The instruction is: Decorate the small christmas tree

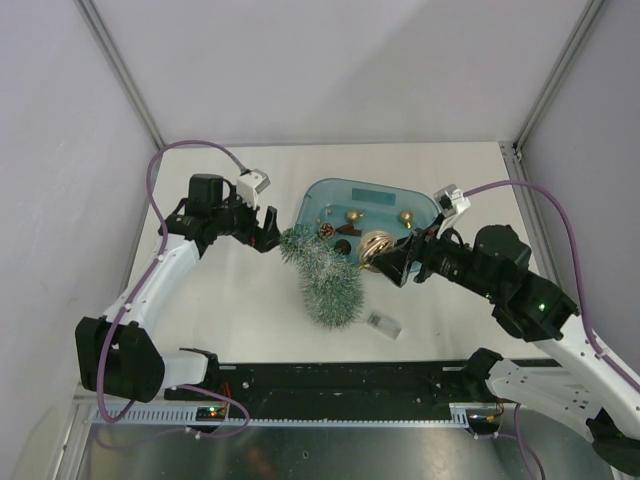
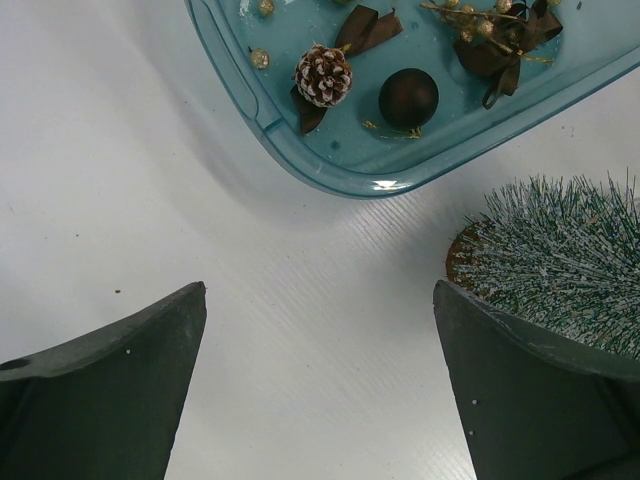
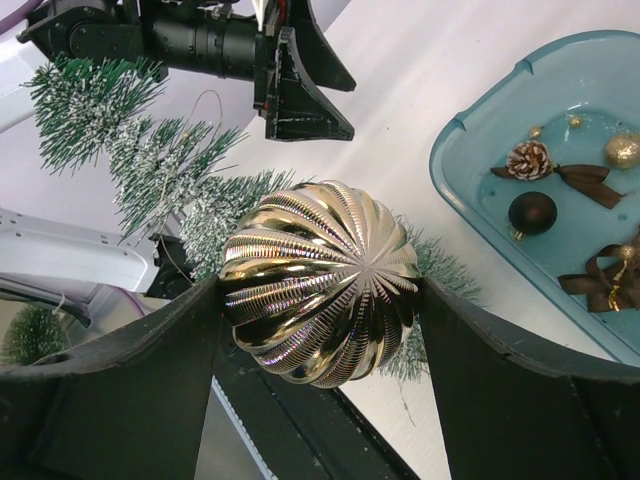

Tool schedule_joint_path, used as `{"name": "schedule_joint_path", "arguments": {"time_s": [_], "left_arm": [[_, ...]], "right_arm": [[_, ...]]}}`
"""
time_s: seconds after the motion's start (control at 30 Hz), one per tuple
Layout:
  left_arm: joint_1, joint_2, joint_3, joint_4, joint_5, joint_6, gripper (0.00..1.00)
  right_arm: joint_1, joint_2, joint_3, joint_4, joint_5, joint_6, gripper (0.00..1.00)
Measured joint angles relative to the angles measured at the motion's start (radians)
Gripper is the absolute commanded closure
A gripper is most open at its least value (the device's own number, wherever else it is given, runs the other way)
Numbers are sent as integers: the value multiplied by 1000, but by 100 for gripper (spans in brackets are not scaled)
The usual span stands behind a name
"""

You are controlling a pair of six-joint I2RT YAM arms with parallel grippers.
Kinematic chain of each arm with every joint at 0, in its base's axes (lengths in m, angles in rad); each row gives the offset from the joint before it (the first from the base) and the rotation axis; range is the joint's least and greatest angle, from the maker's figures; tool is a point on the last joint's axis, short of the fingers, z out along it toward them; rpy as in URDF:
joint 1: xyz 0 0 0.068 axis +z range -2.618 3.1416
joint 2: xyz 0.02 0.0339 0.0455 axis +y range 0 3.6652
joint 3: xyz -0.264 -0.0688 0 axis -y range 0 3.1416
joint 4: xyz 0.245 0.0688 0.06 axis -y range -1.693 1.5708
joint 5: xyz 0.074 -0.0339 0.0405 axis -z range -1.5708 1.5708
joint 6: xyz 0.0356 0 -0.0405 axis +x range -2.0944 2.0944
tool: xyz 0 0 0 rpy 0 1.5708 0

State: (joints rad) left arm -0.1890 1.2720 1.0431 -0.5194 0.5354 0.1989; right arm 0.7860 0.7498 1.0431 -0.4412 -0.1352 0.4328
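Beside the tub rim (image 1: 370, 182), right claw (image 3: 318, 300) grips a gold bauble (image 3: 320, 265); left claw (image 2: 320, 290) gapes empty by the tree (image 2: 560, 260).

The white bench (image 1: 230, 310) carries three things. A teal tub (image 1: 306, 212) sits just beyond the left tool (image 1: 268, 236) and the right tool (image 1: 386, 262), and the small christmas tree (image 1: 330, 285) lies on its side between them, base end toward the left one. A small clear object (image 1: 383, 324) lies nearer than the right tool, apart from the tree.
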Motion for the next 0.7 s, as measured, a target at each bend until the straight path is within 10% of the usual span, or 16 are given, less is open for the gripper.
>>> {"name": "schedule_joint_path", "arguments": {"time_s": [0.7], "left_arm": [[0, 0, 0, 0, 0, -5, 0]], "right_arm": [[109, -17, 0, -11, 53, 1, 51]]}}
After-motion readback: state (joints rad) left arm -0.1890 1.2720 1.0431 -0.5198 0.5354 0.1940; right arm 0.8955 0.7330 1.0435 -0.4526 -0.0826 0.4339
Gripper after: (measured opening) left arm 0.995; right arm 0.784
